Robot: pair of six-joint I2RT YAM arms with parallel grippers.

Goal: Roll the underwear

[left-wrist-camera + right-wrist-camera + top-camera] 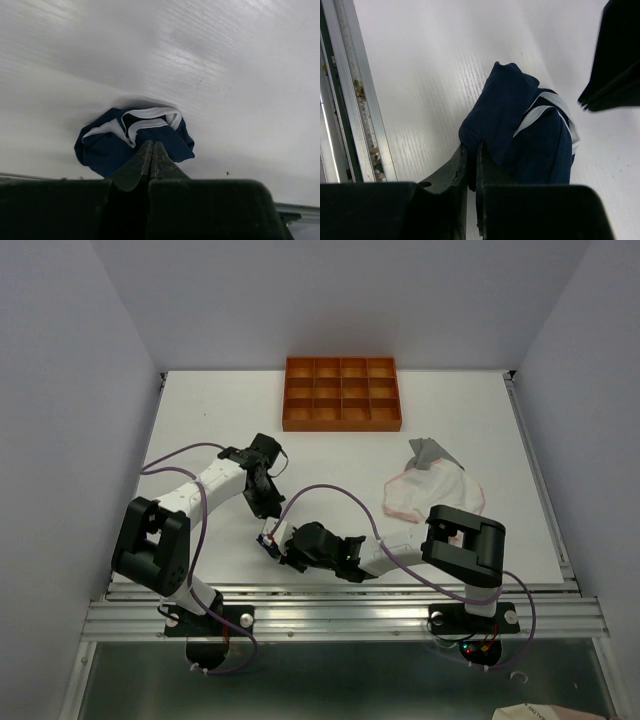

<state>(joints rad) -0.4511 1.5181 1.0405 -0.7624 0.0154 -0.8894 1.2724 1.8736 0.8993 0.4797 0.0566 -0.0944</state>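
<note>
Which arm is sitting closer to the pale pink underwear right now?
Right. The right arm's elbow sits at the pale pink underwear's near edge; the left arm is far off to its left. The left gripper and right gripper meet at the navy underwear.

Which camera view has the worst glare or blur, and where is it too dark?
Top external: evenly lit and sharp, soft shadows under the arms on the table. Left wrist: table looks streaky and soft with glare upper right; the navy underwear is fairly clear, the left tool a dark blur. Right wrist: brightest table glare, and the right tool is nearly black.
</note>
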